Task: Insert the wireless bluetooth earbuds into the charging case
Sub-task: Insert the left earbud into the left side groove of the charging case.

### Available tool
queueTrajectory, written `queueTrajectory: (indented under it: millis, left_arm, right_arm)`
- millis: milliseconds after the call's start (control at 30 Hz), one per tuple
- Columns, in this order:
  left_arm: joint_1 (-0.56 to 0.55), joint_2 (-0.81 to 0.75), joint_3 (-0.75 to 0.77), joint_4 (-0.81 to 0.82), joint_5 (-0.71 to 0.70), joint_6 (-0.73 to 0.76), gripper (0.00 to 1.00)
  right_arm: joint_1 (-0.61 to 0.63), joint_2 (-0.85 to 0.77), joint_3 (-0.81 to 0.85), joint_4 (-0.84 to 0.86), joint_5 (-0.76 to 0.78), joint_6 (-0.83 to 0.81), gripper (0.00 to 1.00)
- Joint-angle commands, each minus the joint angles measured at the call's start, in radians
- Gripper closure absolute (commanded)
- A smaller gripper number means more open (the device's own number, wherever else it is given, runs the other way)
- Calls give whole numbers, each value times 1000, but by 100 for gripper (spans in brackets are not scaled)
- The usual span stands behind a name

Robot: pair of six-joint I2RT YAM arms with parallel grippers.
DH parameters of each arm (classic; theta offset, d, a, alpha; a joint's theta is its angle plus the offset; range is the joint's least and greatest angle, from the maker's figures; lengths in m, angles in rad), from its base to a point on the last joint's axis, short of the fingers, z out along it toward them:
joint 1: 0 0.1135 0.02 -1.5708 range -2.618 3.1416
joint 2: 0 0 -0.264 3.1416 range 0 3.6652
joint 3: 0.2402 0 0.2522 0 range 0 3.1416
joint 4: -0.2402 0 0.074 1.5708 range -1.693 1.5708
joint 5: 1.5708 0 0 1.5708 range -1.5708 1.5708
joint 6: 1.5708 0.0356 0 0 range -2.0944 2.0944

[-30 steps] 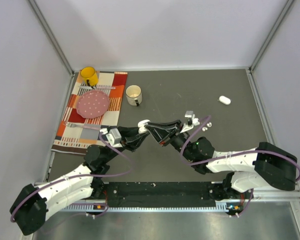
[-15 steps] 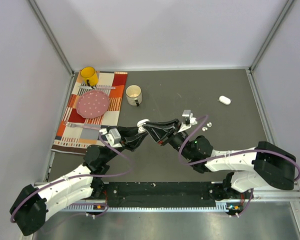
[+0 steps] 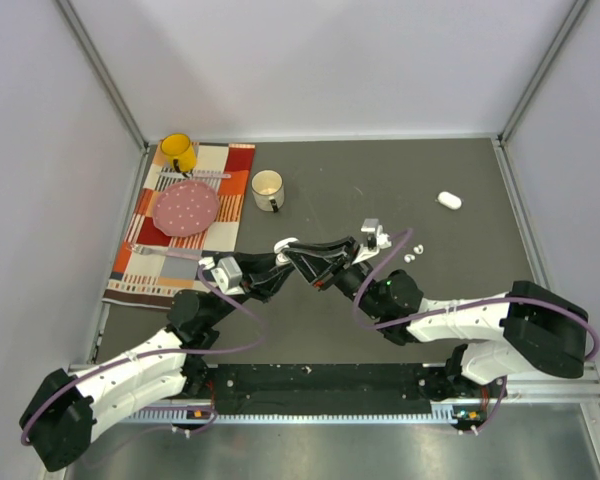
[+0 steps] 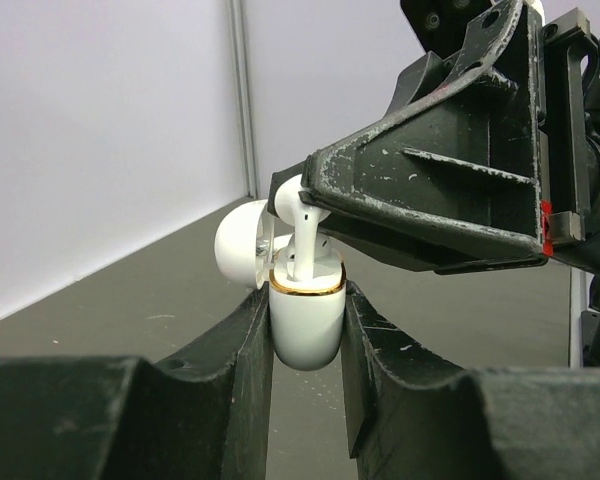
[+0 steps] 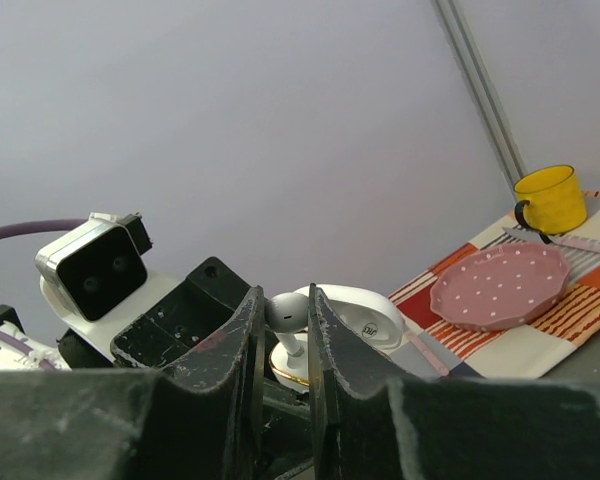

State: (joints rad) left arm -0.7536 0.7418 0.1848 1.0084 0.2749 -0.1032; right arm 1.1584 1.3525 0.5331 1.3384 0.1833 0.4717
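Probably light and slippery, the earbud (image 5: 285, 312), pinched at its bulb by the right gripper (image 5: 285, 325), sits stem-first in the open charging case (image 4: 305, 320) clamped in the left gripper (image 4: 307, 340), spare earbuds (image 3: 410, 257) lying at 3 o'clock.

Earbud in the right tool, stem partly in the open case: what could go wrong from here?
The earbud looks tilted, stem barely inside the case; pushing could jam it or flick it out of the right tool. The left tool pinches only the case's rounded lower body, so downward force may slide it out. The open lid sits close to the right tool and could get knocked.
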Motion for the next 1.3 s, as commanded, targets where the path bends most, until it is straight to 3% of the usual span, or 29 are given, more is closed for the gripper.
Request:
queueTrajectory:
  millis: [0,333,800,1267]
  left_arm:
    - [-3,-7,12,73,-9,14,100]
    - [-1,-2,12,87,-20,16,100]
    - [-3,2,16,93,-28,22,100]
    - [-3,1,18,87,-9,25,100]
  right_arm:
    - [17,25,8,269,5,11,100]
    - [20,33,-8,269,-2,1,100]
    - [35,-29,-2,87,61,-24,100]
    - [37,-15,27,56,51,5,100]
